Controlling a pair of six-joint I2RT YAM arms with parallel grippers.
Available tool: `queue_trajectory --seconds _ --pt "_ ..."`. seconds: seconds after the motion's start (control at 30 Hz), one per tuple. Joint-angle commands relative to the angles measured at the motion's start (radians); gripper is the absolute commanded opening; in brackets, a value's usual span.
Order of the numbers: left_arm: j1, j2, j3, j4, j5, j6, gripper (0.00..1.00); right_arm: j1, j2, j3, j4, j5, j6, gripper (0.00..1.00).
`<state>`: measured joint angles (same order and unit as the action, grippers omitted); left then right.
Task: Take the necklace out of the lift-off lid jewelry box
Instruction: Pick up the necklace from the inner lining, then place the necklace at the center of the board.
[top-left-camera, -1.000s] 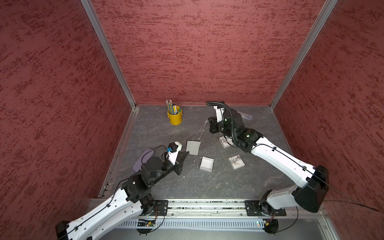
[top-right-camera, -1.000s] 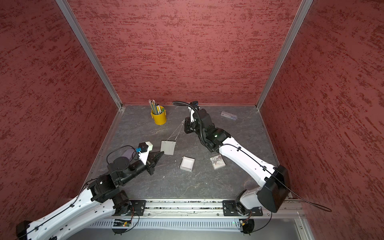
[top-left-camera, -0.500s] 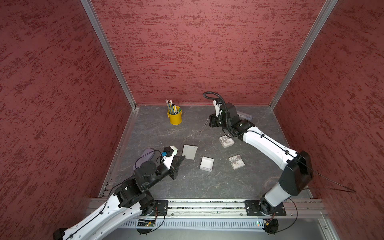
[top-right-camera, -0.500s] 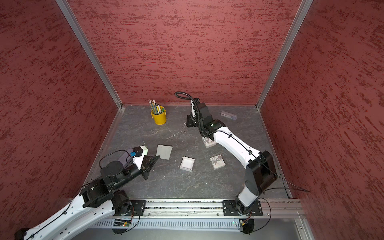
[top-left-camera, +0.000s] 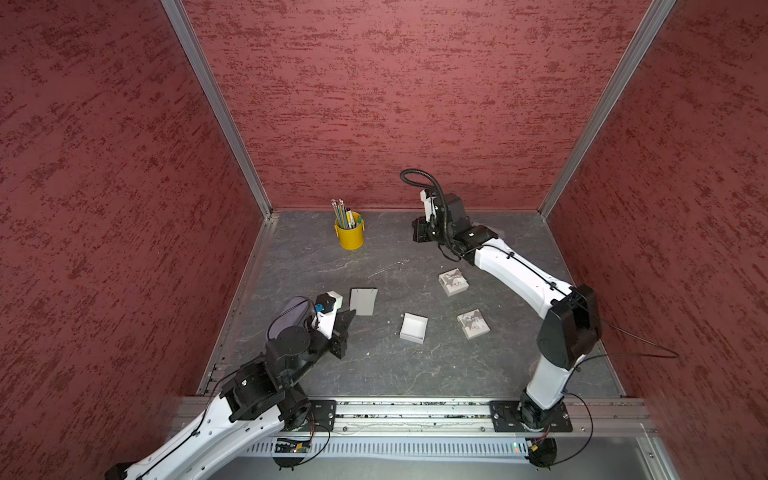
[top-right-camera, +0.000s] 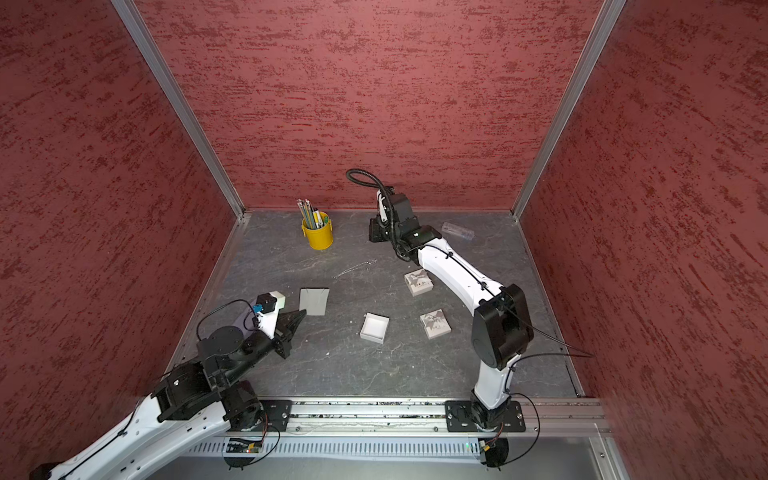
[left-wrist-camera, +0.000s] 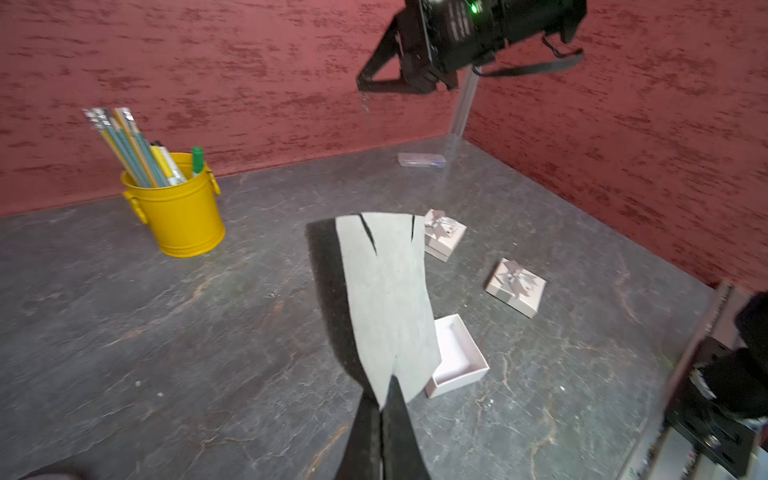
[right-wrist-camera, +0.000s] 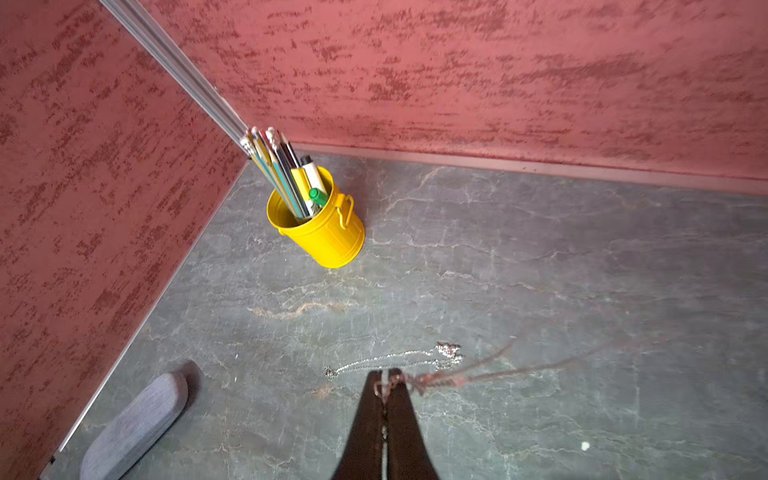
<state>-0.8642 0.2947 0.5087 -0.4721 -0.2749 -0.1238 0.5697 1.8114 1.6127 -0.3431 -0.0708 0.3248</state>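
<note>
Grey tabletop (top-left-camera: 374, 374) — right arm (top-left-camera: 515, 270) outstretched; left arm (top-left-camera: 286, 353) folded.

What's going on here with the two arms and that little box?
The left gripper is shut on a grey card, held above the table. The necklace lies loose on the table, outside the open box. The right gripper is shut and raised; something thin and blurred hangs at its tip.

Stereo overhead, wrist cameras low, sharing tabletop (top-left-camera: 374, 365)
</note>
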Motion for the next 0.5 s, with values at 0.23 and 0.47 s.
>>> queue_trajectory --seconds 0.23,0.47 --pt "0.004 -0.120 -0.001 -0.036 -0.176 -0.053 0.00 0.217 0.140 0.038 0.106 -0.152 0.096 0.00" --pt "0.005 -0.102 -0.019 -0.049 -0.177 -0.094 0.00 0.275 0.235 0.008 0.203 -0.264 0.161 0.00"
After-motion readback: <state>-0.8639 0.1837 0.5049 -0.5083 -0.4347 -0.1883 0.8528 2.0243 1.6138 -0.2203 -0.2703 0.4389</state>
